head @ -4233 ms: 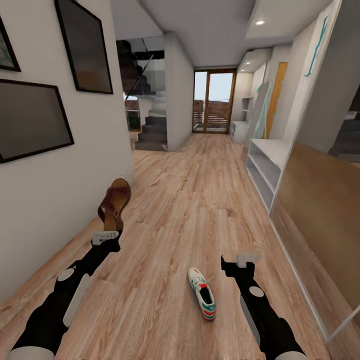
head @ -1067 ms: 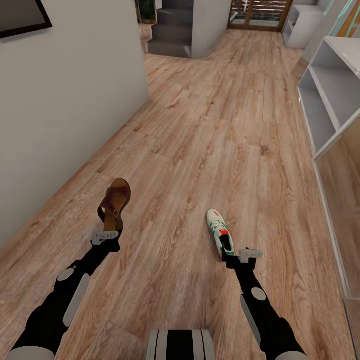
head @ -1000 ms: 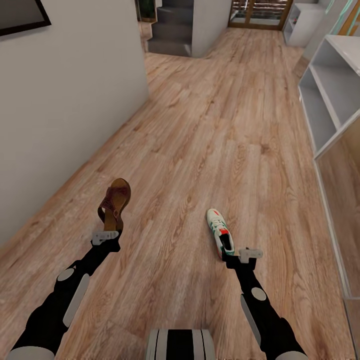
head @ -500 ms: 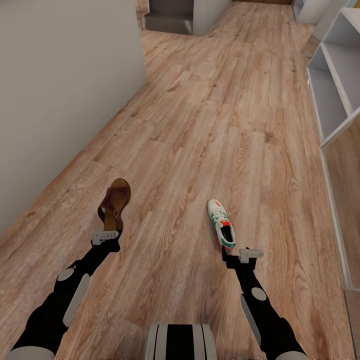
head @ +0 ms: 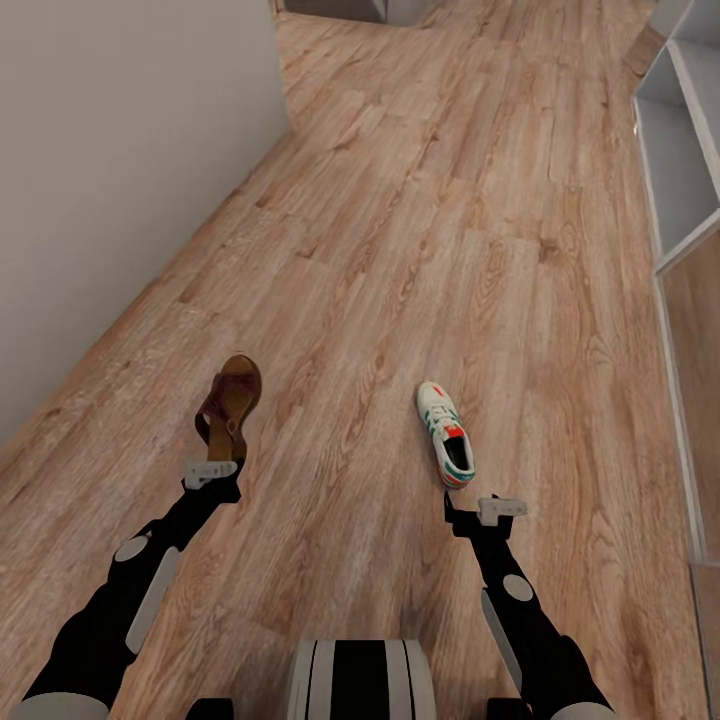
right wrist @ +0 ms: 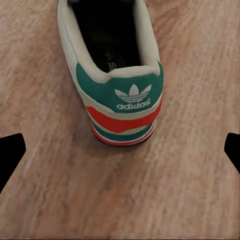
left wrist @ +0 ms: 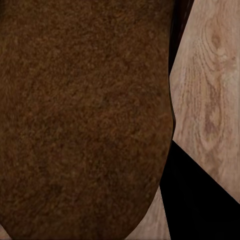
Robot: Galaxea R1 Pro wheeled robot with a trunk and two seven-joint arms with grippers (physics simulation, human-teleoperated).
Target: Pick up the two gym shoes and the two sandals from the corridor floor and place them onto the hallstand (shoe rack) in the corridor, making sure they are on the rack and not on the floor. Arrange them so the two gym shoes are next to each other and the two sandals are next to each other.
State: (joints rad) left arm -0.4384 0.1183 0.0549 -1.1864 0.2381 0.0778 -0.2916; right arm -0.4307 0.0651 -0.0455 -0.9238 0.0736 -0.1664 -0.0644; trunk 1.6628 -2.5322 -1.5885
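Note:
My left gripper (head: 212, 466) is shut on the heel end of a brown sandal (head: 230, 403), which it holds upright above the corridor floor (head: 400, 250). In the left wrist view the sandal's brown surface (left wrist: 85, 115) is right up against the camera. One white gym shoe (head: 445, 447) with green stripes and a red-orange heel lies on the floor just ahead of my right gripper (head: 476, 506). That gripper (right wrist: 120, 155) is open, and the shoe's heel (right wrist: 120, 95) sits a short way beyond its fingertips. Part of the pale grey hallstand (head: 682, 150) shows at the right edge.
A white wall (head: 110, 170) runs along my left and ends in a corner further ahead. A wood-panelled side (head: 700, 360) adjoins the hallstand on the right. Bare plank floor stretches ahead between them. My base (head: 360, 680) shows at the bottom.
The head view has tilted down, so the door and all but the lowest edge of the stairs have left the picture. The sandal stays in my left gripper. The gym shoe now sits slightly further ahead of my right gripper.

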